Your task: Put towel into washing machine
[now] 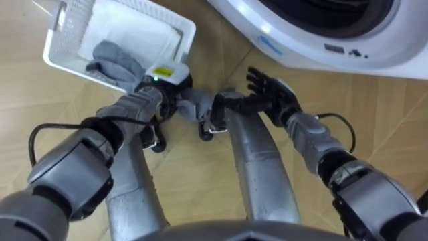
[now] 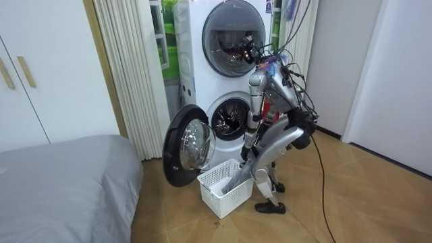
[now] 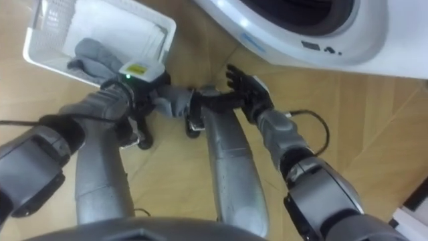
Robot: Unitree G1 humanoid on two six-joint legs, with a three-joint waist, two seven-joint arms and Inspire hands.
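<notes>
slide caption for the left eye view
Left hand on the grey towel at the rim of the white basket, right hand open near the washing machine.

— Where do we find the towel (image 1: 117, 59)?
— Grey and crumpled, we see it draped over the near rim of the basket (image 1: 73, 27).
— And the washing machine (image 1: 321, 40)?
— White, just beside the basket, its round door (image 2: 189, 145) swung open.

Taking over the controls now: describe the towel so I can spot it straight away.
Before the lower washing machine stands a white basket on the wooden floor. The towel is the crumpled grey cloth at its near rim, beside the left hand; everything else in the basket is white.
</notes>
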